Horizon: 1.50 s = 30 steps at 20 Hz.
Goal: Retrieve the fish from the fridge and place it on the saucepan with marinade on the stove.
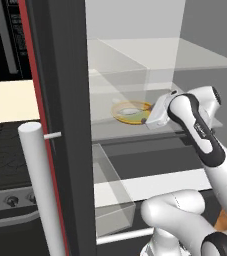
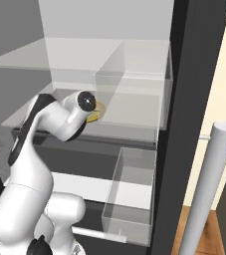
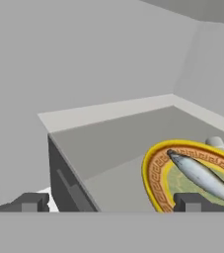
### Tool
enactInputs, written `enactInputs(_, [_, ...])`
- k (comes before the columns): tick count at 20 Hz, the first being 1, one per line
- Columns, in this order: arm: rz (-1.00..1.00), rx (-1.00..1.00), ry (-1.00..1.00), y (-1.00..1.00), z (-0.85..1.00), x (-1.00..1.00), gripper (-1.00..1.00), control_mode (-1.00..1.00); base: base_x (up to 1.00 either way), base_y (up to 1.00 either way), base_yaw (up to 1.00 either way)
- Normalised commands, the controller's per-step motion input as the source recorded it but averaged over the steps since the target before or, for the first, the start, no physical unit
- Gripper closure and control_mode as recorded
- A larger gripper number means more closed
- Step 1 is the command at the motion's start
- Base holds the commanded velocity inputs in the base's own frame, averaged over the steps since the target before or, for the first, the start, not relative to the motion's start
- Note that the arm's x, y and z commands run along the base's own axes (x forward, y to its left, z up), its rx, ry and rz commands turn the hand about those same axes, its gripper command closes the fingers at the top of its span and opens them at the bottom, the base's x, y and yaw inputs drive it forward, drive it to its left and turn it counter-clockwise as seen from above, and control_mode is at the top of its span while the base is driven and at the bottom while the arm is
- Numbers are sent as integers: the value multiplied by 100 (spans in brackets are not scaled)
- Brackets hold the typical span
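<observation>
My claw is at full spread, nothing between the two dark tips, holding nothing. It's reaching into the tall dark grey double-door fridge with white interior, door swung open, long white bar handle near the camera on the left.

The small slender silver-grey fish with darker back lies on the round yellow-rimmed plate with a patterned orange band, on a glass shelf inside the fridge. In the hand view the fish sits off to the right of my claw, over the right tip rather than between the tips, so I judge I'm not lined up yet. The fish runs diagonally across the plate; the claw probably needs to shift right and turn to close across its narrow body.

Wide spread makes sense for the approach: room to straddle the fish without nudging the plate.

The black gas range with dark grates and silver-grey knobs sits left of the open door. Step in hand: reaching for the fish, grasp not yet made.
</observation>
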Motion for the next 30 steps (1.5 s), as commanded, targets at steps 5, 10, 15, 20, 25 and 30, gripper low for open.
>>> enactInputs(5, [5,0,0,4,0,5,-100,-100,0,0,0])
enactInputs(10, [6,0,0,1,0,5,-100,-100,0,0,0])
enactInputs(15, [6,0,-4,0,0,5,-100,-100,0,0,0])
enactInputs(20, [4,0,-2,0,0,10,-100,-100,0,0,0])
enactInputs(25, [2,0,0,0,0,7,-100,-100,0,0,0])
enactInputs(30, [0,0,0,0,0,2,-100,-100,0,0,0])
